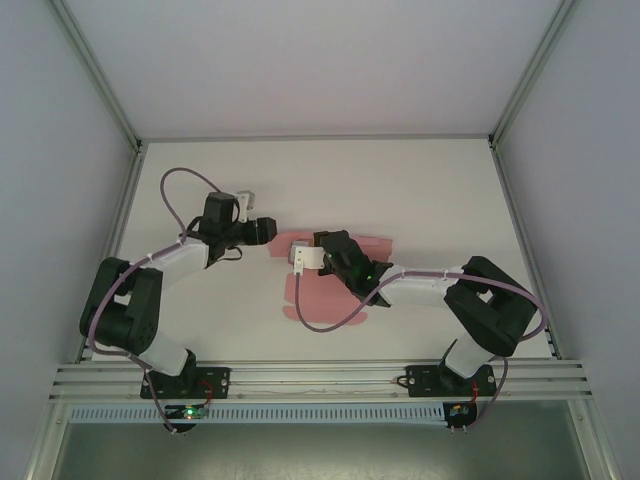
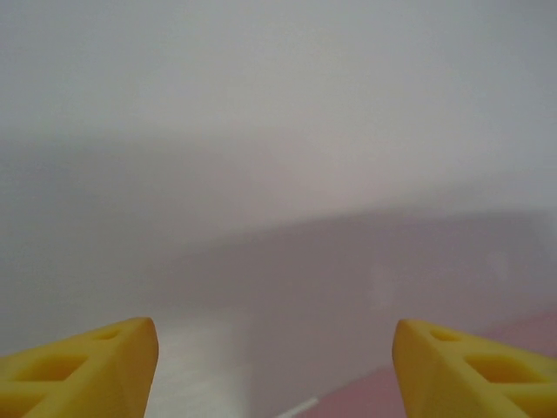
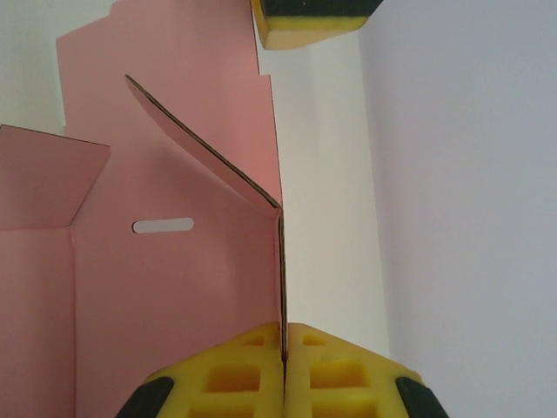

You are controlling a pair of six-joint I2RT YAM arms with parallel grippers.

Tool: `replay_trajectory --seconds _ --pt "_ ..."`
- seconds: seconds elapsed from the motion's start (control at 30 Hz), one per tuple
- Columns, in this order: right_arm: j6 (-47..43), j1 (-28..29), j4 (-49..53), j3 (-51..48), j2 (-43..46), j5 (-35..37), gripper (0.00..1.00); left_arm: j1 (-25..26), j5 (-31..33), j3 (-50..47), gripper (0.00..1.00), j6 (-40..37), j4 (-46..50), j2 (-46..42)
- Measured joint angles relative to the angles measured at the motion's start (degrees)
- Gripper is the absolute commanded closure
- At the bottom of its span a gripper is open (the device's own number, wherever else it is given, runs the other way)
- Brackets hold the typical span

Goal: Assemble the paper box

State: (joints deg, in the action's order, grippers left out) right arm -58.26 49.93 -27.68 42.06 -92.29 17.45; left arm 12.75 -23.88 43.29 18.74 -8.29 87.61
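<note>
The paper box is a flat pink die-cut sheet lying mid-table, partly under the right arm. In the right wrist view the paper box has a slot cut in it, and one flap stands up on edge. My right gripper is shut on that upright flap's edge, and it sits at the sheet's far left part. My left gripper hovers just left of the sheet. Its yellow fingers stand wide apart with nothing between them, so my left gripper is open. One of those left fingertips shows beyond the sheet.
The white table is enclosed by pale walls at the back and both sides. A metal rail runs along the near edge by the arm bases. A purple cable loops over the sheet.
</note>
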Motion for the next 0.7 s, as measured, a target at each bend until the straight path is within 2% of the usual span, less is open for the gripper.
replay_trajectory --seconds 0.23,0.33,0.53,0.7 --pt "0.72 0.07 0.74 0.42 -0.02 0.66 1.0 1.51 -10.05 -2.86 0.49 -3.19 -4.11 -1.22" --pt "1.14 -0.2 1.29 0.42 0.0 1.4 1.0 1.95 -11.04 -3.1 0.48 -4.92 -4.22 -1.22" --pt "1.33 -0.2 2.23 0.66 0.37 0.2 1.0 3.37 -6.1 -3.06 0.33 -8.57 -2.34 -3.15" --pt "1.4 -0.35 3.08 0.85 0.7 -0.81 1.0 3.17 -4.57 -0.35 0.35 -12.98 1.07 -4.55"
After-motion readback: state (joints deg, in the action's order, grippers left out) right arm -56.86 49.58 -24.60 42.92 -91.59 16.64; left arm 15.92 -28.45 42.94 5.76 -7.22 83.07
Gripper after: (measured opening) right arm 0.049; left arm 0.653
